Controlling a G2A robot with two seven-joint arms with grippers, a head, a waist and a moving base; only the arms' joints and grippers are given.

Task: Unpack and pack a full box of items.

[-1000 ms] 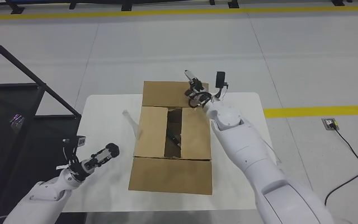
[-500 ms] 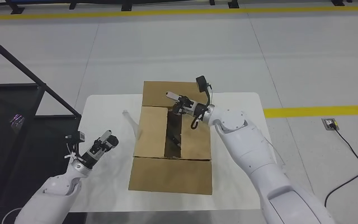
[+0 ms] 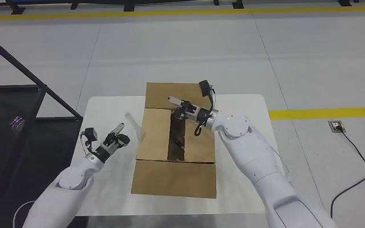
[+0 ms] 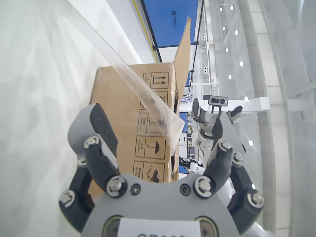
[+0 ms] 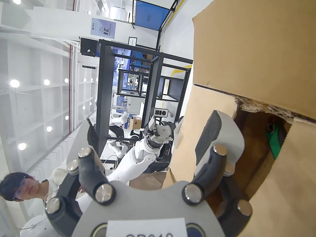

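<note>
Cardboard, plain brown and corrugated: the box stands in the middle of the white table, its far and near flaps laid outward and its two side flaps folded almost shut, with a narrow gap between them. Through that gap I see a dark item, and from my right wrist something green deep inside. I judge the flaps light and stiff, hinging at their creases, so the free edge along the gap is the place to pinch. The board there is ragged and could tear. Packed full, the box is probably heavy, so I would empty it rather than lift it.

My right gripper hangs over the far end of the gap, fingers spread wide and holding nothing, one pad close to the flap edge. My left gripper is over the table just beside the box's left wall, also wide apart and empty. A clear plastic strip trails limp from the box's top edge towards it. It looks flimsy and slippery.

The wall facing my left wrist carries a column of handling pictograms, among them upward arrows and an umbrella. I make out no words on the box
</note>
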